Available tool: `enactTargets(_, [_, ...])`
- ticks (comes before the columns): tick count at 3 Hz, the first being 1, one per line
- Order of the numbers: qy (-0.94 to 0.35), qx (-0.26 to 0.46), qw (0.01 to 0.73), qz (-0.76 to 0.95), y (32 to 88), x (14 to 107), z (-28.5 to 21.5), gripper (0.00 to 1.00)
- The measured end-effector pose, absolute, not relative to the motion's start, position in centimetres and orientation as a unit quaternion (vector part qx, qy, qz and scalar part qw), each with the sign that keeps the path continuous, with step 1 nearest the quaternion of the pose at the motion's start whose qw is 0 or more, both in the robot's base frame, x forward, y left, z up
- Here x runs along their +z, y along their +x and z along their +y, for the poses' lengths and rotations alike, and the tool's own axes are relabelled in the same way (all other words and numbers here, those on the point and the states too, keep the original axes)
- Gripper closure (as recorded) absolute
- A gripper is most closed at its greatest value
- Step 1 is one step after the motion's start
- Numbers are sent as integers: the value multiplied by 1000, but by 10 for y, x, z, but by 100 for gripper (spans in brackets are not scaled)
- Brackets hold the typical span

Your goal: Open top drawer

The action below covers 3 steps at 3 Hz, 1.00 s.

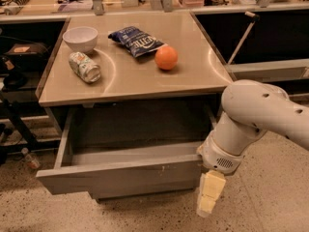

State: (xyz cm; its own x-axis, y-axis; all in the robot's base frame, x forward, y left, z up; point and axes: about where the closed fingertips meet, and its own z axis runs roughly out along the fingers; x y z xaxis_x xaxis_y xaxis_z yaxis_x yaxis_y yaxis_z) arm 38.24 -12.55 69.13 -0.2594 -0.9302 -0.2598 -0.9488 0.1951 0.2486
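The top drawer (120, 177) of the grey metal cabinet stands pulled well out toward me. Its flat front has pale scratches right of centre, and its grey inside (137, 151) shows. My white arm (251, 124) comes in from the right and bends down at the drawer's right front corner. My gripper (208, 200) hangs pale yellow below the wrist, in front of the right part of the drawer front and slightly below it. It holds nothing that I can see.
On the cabinet top (193, 81) are a white bowl (80, 36), a can lying on its side (84, 66), a blue chip bag (137, 40) and an orange (166, 57). A lower drawer (140, 195) shows under the open one. Dark shelving stands on both sides.
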Motion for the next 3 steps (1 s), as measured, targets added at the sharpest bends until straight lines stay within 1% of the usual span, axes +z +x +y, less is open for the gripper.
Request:
enactTargets(2, [-613, 157, 71, 771, 429, 722, -121, 0])
enactTargets(3, [-614, 161, 63, 770, 437, 712, -115, 0])
